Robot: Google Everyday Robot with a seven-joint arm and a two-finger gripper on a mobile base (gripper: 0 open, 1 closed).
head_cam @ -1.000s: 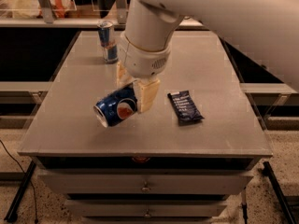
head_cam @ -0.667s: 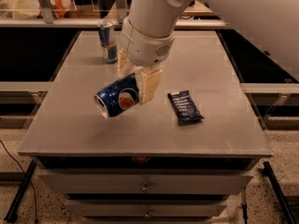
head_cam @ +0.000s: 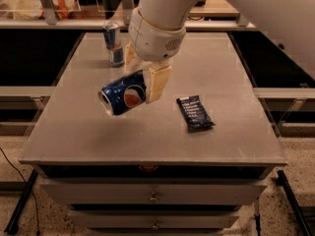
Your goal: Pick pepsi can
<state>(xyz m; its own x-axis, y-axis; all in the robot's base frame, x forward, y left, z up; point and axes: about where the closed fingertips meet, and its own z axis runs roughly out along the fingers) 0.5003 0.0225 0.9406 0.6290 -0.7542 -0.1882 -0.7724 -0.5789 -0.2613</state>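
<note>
The pepsi can (head_cam: 121, 93) is dark blue with a round red-white-blue logo and a silver end. It lies sideways in the air, above the grey table (head_cam: 88, 132). My gripper (head_cam: 142, 75) hangs from the white arm at the table's middle and is shut on the can. One cream finger (head_cam: 156, 82) covers the can's right end. The other finger (head_cam: 129, 56) shows behind the can. The can's silver end points to the front left.
A slim blue-and-silver can (head_cam: 113, 44) stands upright at the back left of the table. A flat dark blue snack wrapper (head_cam: 195, 113) lies right of the gripper. Drawers sit under the table's front edge. Shelves run along the back.
My gripper has risen with the pepsi can in it, and the can now hangs higher above the table. The other can and the wrapper have not moved.
</note>
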